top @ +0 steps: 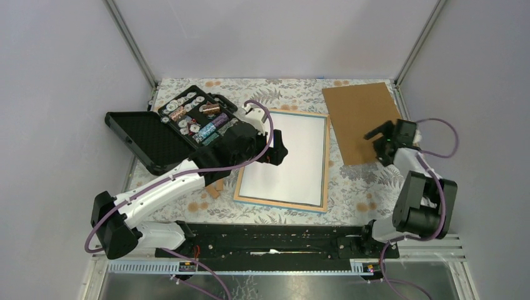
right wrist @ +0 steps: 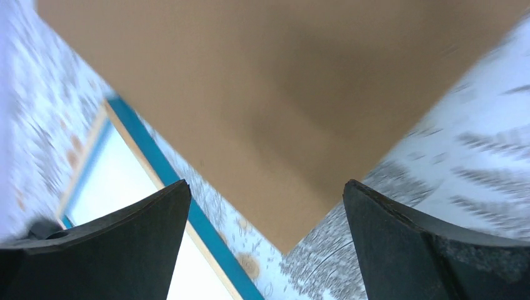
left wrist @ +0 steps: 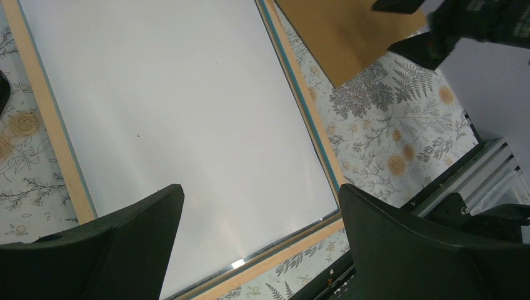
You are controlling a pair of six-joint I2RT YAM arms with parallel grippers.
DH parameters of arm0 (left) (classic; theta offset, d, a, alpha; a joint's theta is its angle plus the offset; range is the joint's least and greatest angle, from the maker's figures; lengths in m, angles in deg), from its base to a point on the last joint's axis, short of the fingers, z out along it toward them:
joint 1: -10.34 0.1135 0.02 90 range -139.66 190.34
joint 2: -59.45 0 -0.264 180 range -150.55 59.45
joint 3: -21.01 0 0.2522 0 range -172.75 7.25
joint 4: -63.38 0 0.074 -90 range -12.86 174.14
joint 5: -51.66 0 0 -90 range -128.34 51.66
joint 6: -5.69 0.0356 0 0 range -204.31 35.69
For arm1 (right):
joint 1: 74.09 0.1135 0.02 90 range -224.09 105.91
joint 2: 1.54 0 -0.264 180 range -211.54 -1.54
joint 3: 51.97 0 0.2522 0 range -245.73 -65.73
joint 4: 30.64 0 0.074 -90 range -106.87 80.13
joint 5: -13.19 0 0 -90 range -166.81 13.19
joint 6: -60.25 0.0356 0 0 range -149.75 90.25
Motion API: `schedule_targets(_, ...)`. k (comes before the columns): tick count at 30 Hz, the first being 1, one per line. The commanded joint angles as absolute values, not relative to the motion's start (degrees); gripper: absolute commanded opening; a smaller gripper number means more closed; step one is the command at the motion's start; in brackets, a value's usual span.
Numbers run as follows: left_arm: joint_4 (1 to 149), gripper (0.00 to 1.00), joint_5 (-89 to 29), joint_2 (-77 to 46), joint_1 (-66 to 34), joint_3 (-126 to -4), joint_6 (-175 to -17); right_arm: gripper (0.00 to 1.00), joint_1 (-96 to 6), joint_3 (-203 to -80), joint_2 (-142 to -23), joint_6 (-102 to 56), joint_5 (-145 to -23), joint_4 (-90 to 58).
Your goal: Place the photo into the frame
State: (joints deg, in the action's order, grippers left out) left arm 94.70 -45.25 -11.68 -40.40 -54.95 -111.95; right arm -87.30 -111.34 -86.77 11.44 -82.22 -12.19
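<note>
Photo (top: 289,159), white back up in frame (top: 281,205), judged flimsy, slippery (grip an edge); left gripper (left wrist: 260,187) and right gripper (right wrist: 265,184) spread, empty.

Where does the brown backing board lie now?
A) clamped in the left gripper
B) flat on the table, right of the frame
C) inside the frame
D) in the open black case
B: the brown backing board lies flat to the right of the frame, beneath the open right gripper.
</note>
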Motion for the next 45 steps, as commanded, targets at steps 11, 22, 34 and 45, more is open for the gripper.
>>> schedule_targets(11,94.0,0.99,-51.33,-11.49,-40.63,-55.42,-109.72,1.0,-110.21,-97.51,-74.09,15.39,-67.35,-34.31)
schedule_targets(22,95.05,0.98,-52.77,-14.34,-40.0,-56.43,-109.62,1.0,-114.77,-101.36,-91.7,16.77,-76.66,-45.84)
schedule_targets(34,95.05,0.98,-52.68,-15.49,-39.84,-56.37,-109.61,1.0,-114.96,-109.67,-104.36,14.52,-86.15,-46.53)
schedule_targets(45,95.05,0.98,-52.42,-15.35,-39.8,-56.38,-109.63,0.88,-114.97,-108.74,-107.94,18.39,-95.56,-60.06)
